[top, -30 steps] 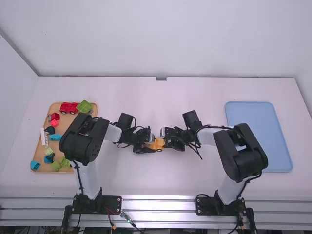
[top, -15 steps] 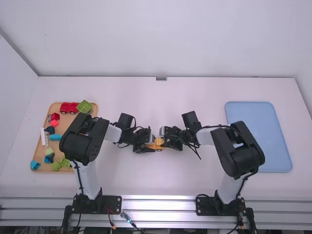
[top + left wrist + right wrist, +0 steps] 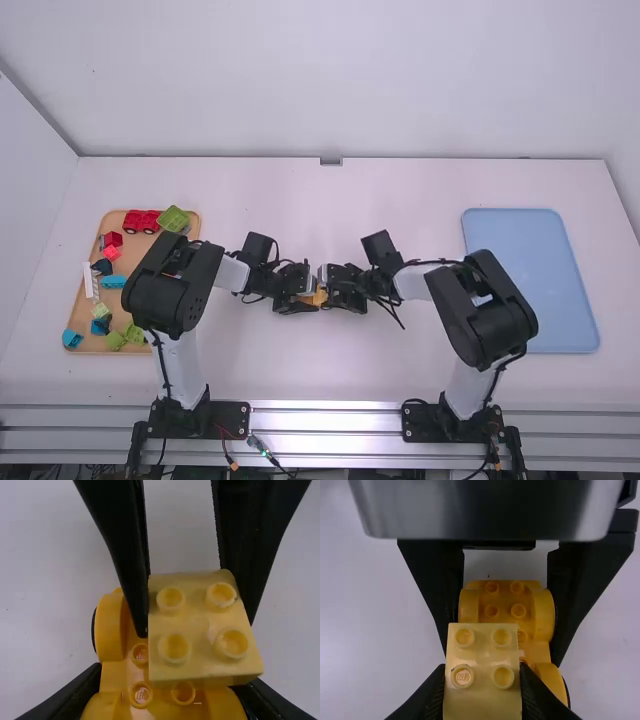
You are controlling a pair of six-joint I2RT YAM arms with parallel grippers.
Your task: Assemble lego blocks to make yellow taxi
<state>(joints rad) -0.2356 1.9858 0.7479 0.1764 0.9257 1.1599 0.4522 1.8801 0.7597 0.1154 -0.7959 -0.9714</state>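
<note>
In the high view, my left gripper [image 3: 300, 299] and my right gripper [image 3: 335, 290] meet at mid-table around a small orange-yellow car base [image 3: 319, 298]. The left wrist view shows my left gripper [image 3: 167, 700] closed on the sides of the studded, wheeled car base [image 3: 135, 680]. Above part of that base, a pale yellow 2x2 block [image 3: 200, 630] is gripped by the right gripper's black fingers. In the right wrist view, my right gripper [image 3: 482, 680] is shut on the pale yellow block [image 3: 483, 650], overlapping the car base [image 3: 537, 652]; whether they touch is unclear.
A wooden tray [image 3: 90, 344] at the left holds a red wheeled piece [image 3: 141, 221], a green block [image 3: 173, 218] and several other blocks. At the right lies a blue tray [image 3: 535, 280].
My right gripper, with its arm, has shifted left toward the left gripper, covering more of the car base in the high view. The left arm has kept still.
</note>
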